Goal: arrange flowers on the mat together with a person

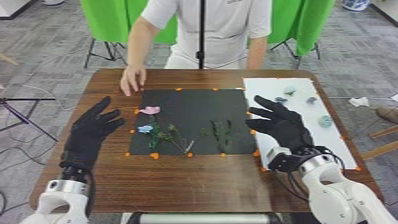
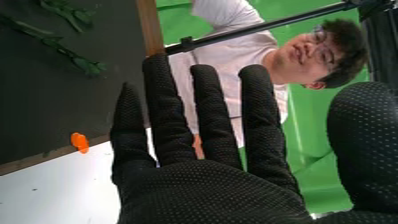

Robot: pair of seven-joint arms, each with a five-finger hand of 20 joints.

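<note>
1. The black mat (image 1: 191, 100) is serving as the shared canvas; orange tabs (image 1: 155, 156) are marking its border, probably keeping it flat.
2. Along the mat's left edge, the pink flower (image 1: 149, 110) is lying farther off than the blue flower (image 1: 145, 129), seemingly building one side of a bouquet.
3. Leafy stems (image 1: 222, 135) are lying on the mat's right half, apparently giving the blooms greenery to balance.
4. Right of the mat, a white sheet (image 1: 306, 147) is holding loose pale blooms (image 1: 325, 121), likely keeping spare pieces within reach.
5. The right hand (image 1: 282, 125) is hovering by the mat's right edge, released, fingers extended, perhaps ready for a spare bloom.
6. The left hand (image 1: 89, 131) is waiting beside the mat's left edge, relaxed and empty, probably leaving the working space free.
</note>
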